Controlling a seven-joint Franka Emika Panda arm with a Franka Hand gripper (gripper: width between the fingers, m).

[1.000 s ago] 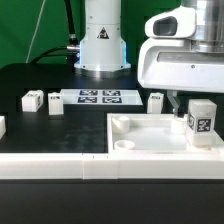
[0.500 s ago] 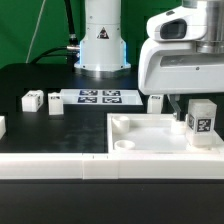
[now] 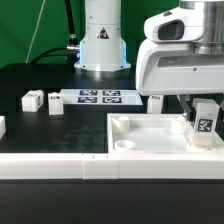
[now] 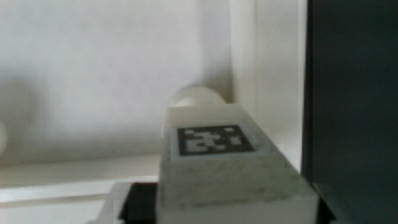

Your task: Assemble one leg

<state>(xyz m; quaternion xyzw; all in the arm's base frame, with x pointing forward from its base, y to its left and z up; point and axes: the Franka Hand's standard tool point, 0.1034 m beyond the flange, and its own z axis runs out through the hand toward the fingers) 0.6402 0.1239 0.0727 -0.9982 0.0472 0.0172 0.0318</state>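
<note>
Gripper [image 3: 200, 108] is holding a leg [image 3: 205, 122] at the tray [image 3: 150, 141].
Its jaws are clamping the upright leg [image 4: 217, 165], tag showing, at the tray's corner on the exterior view's right; other legs [image 3: 55, 103] are lying apart.

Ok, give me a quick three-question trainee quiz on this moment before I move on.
1. True or false: the gripper holds a leg above the marker board.
2. Two loose legs lie side by side on which side of the marker board? A: exterior view's left. B: exterior view's right.
3. Fill in: the held leg's face carries a black-and-white marker ___.
Key: 1 false, it is at the white tabletop piece; 2 A; 3 tag.
</note>
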